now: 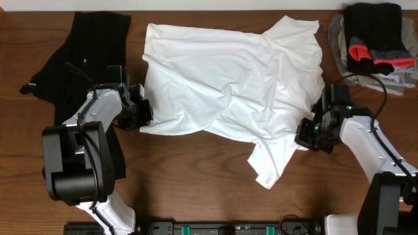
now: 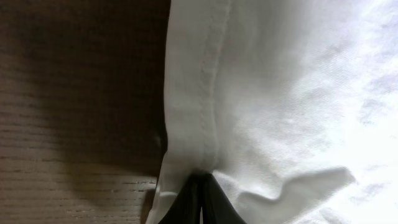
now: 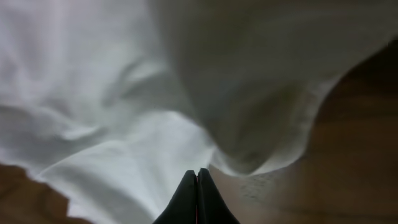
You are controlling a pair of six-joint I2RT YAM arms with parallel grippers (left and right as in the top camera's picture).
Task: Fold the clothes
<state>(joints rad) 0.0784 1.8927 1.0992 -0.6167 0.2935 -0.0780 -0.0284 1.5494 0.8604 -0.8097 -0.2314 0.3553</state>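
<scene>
I see the white T-shirt [image 1: 228,85] crumpled mid-bench [image 1: 196,176], toward the far edge. Left fingers [image 2: 214,205] are clamped on its left hem. Right fingers [image 3: 183,202] are pressed together at its right edge; grip unclear. The black garment [image 1: 85,52] lies in the far-left corner.

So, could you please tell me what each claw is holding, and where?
Left claw pinches the white T-shirt by its stitched hem; right claw is shut at the opposite edge, hold unclear.
</scene>
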